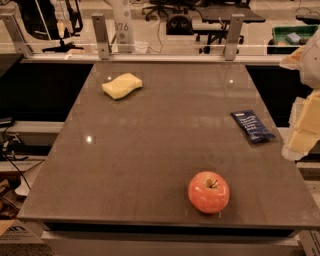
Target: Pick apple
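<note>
Apple (208,192): round, red-orange, glossy, yellowish around a short dark stem pointing up. Rests on the brown table (140,165), close to the front edge and right of the middle, faintly mirrored in the polished top. Lies free there, touching nothing but the table. Well apart from it, toward the far left corner: a wavy yellow sponge (122,85), lying flat. Closer, near the right edge and further back than the apple: a dark blue wrapped packet (252,125) with pale print, lying flat and skewed, one end toward the table's rim. Gripper (303,127): seen only as pale and yellow shapes at the right border of the view, beyond the table's right edge, near the packet and well apart from the apple, further back than it. Wide or narrow, cannot tell. Along the far edge of the table: a low pale rail (165,50) with upright metal brackets (100,36) standing on it, one to the left, one to the right, a third at the far left corner. Beyond the rail, at the upper right: a green bin (280,31), open at the top, with a small grey-blue item (294,37) inside, too small to name; anything else in the bin hidden by its wall. Also beyond the rail: a dark desk (230,12) and office chair legs on a pale floor. Left of the table, low down: dark cables (11,150) trailing toward the floor.
</note>
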You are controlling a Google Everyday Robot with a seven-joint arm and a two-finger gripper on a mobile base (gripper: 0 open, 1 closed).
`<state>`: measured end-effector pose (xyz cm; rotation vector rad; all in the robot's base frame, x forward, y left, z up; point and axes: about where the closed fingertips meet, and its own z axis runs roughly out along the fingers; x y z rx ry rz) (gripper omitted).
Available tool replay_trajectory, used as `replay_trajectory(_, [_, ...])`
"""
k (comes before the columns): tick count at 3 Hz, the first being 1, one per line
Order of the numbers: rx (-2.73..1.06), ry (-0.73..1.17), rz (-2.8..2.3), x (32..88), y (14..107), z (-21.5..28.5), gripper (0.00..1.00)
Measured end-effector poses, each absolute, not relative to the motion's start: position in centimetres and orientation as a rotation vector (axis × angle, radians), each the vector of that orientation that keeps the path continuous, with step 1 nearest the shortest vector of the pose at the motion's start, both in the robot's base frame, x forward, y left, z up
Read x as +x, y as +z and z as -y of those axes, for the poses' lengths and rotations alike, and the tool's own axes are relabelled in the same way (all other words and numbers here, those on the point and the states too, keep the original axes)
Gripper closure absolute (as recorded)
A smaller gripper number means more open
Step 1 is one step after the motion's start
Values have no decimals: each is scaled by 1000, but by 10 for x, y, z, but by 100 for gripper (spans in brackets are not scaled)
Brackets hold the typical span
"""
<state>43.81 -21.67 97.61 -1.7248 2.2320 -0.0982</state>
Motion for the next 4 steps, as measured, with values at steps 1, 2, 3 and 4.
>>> replay_trajectory(1, [-1725,-98,-2232,438,976,217,0])
replay_trajectory(2, [-1738,-87,-2208,435,974,212,0])
replay_trajectory(3, [-1765,-31,-2168,425,963,202,0])
replay_trajectory(4, [-1812,70,-2125,414,939,182,0])
